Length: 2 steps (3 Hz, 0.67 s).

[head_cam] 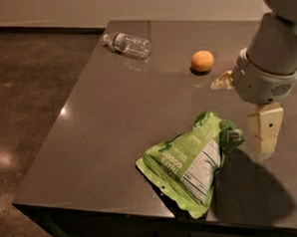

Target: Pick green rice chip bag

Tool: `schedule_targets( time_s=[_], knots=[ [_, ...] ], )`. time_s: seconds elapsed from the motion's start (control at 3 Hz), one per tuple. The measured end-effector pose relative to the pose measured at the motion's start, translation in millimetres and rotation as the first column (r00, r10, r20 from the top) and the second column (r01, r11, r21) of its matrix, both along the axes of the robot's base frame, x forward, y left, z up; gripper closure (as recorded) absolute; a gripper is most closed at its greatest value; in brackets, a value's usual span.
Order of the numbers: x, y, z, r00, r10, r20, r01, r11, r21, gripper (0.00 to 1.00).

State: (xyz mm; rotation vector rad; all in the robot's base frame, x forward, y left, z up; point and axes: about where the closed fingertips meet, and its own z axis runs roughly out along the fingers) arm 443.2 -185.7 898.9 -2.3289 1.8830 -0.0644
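The green rice chip bag (189,161) lies flat on the dark grey table (113,117) near its front edge. It is a crinkled lime-green pouch with white lettering and a white nutrition panel facing up. My gripper (241,118) hangs from the white arm at the right, just right of the bag's upper end and above the table. It is open and empty, with one cream finger (265,132) pointing down beside the bag and the other (221,82) pointing left.
An orange fruit (202,61) sits at the back of the table, left of the arm. A clear plastic water bottle (127,44) lies on its side near the far left corner. The table's left and front edges drop to a brown floor.
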Motion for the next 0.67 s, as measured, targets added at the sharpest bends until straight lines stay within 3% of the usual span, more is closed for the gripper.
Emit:
schedule_targets(
  time_s=[0.33, 0.67],
  knots=[
    [-16.0, 11.6, -14.7, 0.9914, 0.121, -0.050, -0.122, 0.993, -0.002, 0.00],
    [-28.2, 29.6, -25.5, 0.9807, 0.185, -0.065, -0.183, 0.983, 0.026, 0.16]
  ],
)
